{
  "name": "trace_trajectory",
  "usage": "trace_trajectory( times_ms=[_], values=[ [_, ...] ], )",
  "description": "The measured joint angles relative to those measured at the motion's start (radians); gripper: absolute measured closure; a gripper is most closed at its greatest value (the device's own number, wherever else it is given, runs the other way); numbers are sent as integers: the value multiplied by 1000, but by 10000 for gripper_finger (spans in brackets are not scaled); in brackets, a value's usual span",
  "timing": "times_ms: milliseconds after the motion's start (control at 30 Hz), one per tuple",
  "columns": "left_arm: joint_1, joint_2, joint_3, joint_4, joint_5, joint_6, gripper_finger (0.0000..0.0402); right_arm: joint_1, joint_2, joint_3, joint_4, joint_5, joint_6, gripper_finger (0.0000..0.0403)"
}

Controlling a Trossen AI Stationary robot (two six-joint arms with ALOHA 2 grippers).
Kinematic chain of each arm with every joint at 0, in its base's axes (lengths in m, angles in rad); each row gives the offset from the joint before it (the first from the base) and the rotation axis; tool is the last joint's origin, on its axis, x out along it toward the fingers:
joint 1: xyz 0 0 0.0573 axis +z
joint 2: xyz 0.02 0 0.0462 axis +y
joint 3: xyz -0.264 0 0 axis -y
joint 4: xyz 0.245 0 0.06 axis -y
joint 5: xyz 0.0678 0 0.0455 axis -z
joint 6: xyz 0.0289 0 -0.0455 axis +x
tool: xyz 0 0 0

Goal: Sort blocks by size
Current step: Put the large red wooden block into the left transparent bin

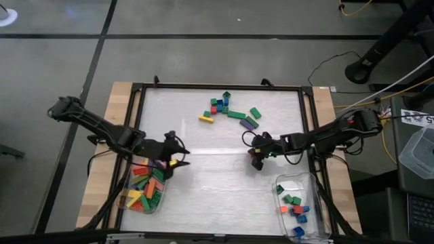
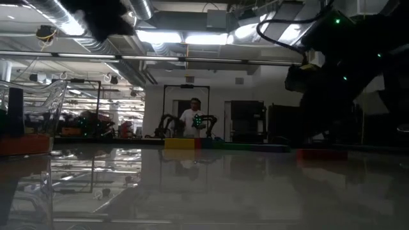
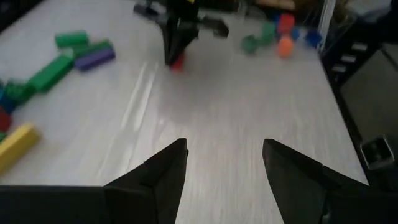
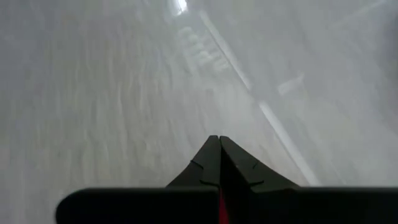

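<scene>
Right gripper (image 1: 255, 161), mid-frame in the high view, was shut empty by a red block (image 3: 177, 62), while the left gripper (image 1: 178, 163) hung open over the left tub (image 1: 129, 177); a thin grip might let the block slip before reaching the right tub (image 1: 277, 186).

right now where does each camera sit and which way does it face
High: overhead, looking straight down on the table, both arms, left tub and right tub.
Low: at tabletop height, looking level across into the room; an arm hangs in dark at upper right.
Left wrist: looks past its open left gripper to the right gripper.
Right wrist: looks down past its shut gripper at bare table.
Shared: high and left wrist both show the purple block.
</scene>
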Motion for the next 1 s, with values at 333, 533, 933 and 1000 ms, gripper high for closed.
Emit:
trace_trajectory(
  times_ms=[333, 533, 933, 1000],
  values=[
    [109, 356, 1, 688, -6, 278, 204, 1, -126, 187, -191, -9, -148, 400],
    [187, 606, 54, 982, 19, 332, 204, 1, -231, 326, -462, 22, -177, 400],
    [270, 957, 299, 1018, 88, 361, 204, 1, -272, 407, -786, 16, -77, 400],
    [280, 1011, 351, 1018, 100, 360, 204, 1, -272, 407, -809, 16, -63, 400]
  ],
)
